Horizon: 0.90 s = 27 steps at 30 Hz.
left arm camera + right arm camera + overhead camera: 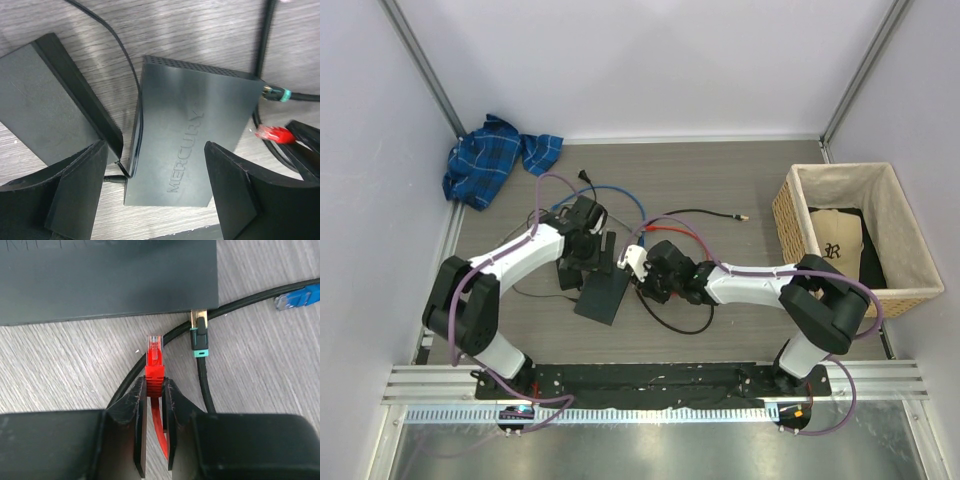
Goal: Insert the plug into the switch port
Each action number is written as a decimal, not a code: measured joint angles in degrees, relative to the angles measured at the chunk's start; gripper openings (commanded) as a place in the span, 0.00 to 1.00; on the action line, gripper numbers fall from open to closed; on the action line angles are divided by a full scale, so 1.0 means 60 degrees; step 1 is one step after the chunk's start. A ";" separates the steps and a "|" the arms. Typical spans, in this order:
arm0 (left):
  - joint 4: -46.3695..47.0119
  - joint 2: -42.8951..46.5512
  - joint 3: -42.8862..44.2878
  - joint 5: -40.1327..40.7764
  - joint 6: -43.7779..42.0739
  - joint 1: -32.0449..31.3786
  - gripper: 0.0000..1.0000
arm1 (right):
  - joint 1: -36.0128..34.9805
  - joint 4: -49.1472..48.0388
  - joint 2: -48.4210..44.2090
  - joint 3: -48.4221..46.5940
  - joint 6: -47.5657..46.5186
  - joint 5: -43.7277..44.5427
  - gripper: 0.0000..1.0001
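From above, the flat dark switch (602, 297) lies on the table (740, 180) between the two arms. The left pincer (582, 262) hangs over its far end and the right pincer (640, 265) is at its right side. A wicker basket (790, 215) stands far right.

Left wrist: the left pincer (155, 165) is spread wide, one finger on either side of the switch, beside an adapter brick (45, 110).

Right wrist: the right pincer (155, 390) pinches the red plug (154, 355) by its boot. The plug's tip points at the switch's edge, just short of it, left of a teal-collared black plug (199, 337) seated there; the port itself is hidden
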<state>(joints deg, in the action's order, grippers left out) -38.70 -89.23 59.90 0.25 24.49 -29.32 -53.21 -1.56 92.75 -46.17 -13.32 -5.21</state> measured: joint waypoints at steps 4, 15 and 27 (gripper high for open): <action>0.0018 -0.0266 0.0120 0.0178 0.0182 -0.0026 0.80 | -0.0007 0.0113 0.0051 -0.0015 -0.0011 -0.0022 0.01; 0.0051 -0.0357 0.0175 0.0390 0.0605 -0.0051 0.80 | -0.0160 0.0127 0.0317 -0.0266 -0.0076 -0.0040 0.01; -0.0084 -0.0492 0.0266 0.1217 0.0608 -0.0208 0.86 | -0.0226 0.0219 0.0710 -0.0729 -0.0080 0.0033 0.01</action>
<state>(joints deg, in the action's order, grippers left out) -39.20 -92.18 61.49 7.55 28.14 -30.57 -54.57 -0.25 97.01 -50.54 -13.80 -5.02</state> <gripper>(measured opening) 0.832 0.194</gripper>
